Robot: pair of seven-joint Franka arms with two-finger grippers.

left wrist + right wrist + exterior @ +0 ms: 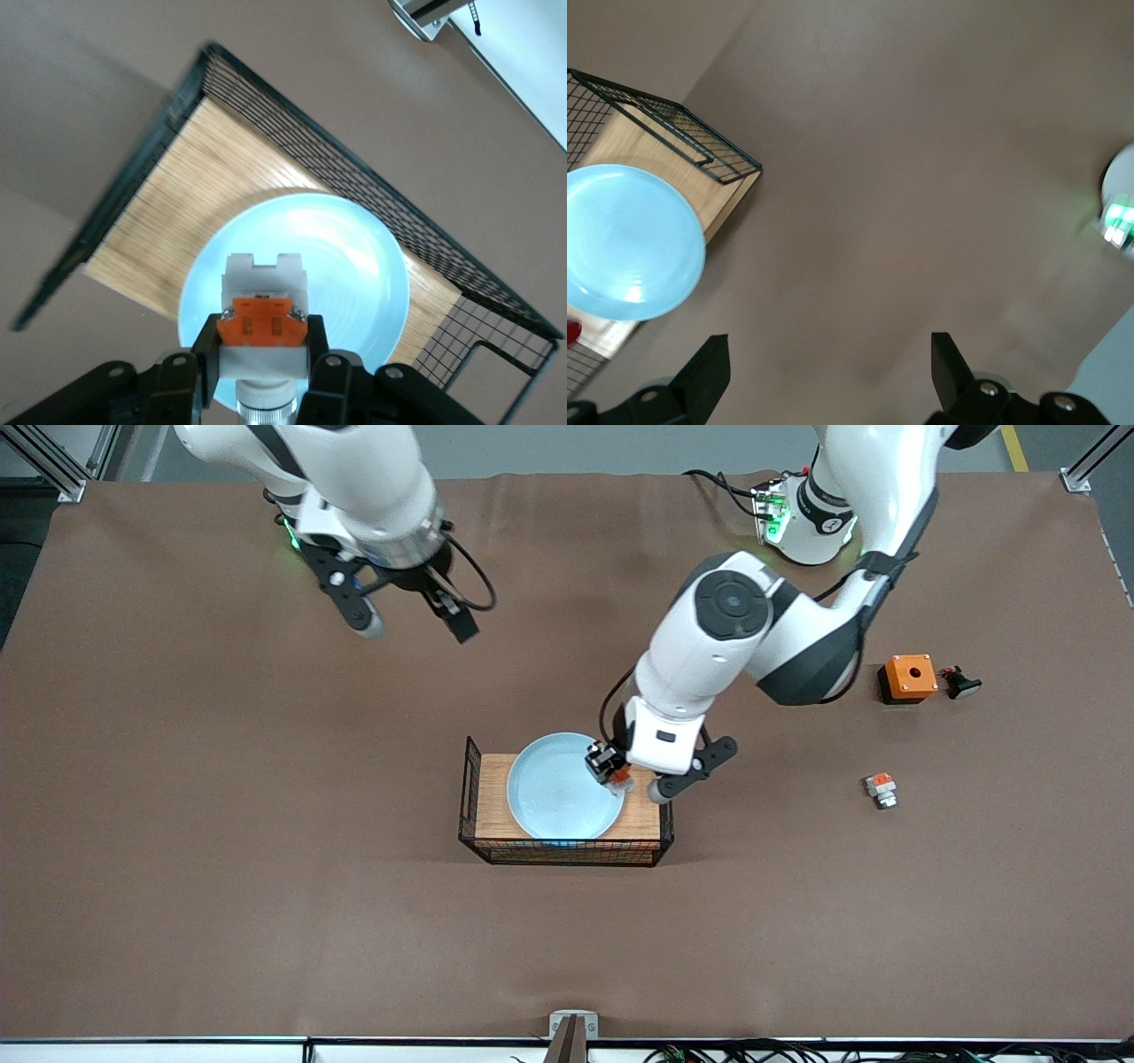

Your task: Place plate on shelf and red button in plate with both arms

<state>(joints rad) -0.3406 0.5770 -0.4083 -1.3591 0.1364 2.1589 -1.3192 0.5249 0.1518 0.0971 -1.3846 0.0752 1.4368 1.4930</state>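
- Front view: my left gripper point(617, 772) hangs over the edge of the plate point(560, 788) toward the left arm's end of the table, its fingers clamped on the red button point(619, 777).
- The pale blue plate sits in a wire basket point(473, 797) with a wooden floor, near the middle of the table.
- My right gripper point(415, 622) moves through the air over bare table toward the right arm's end, fingers spread apart and holding nothing.
- Toward the left arm's end lie an orange box point(910, 677) with a hole, a small black part point(959, 682) just beside it, and a stubby white-and-orange piece point(881, 788) nearer the front camera.
- Left wrist view: my two black fingers point(207, 350) grip the white button point(263, 305) at its orange middle, directly above the plate point(354, 274) and the basket point(292, 115).
- Right wrist view: my finger tips point(709, 372) stand wide apart over brown table; the plate point(629, 241) in its basket point(682, 124) lies well apart from them.
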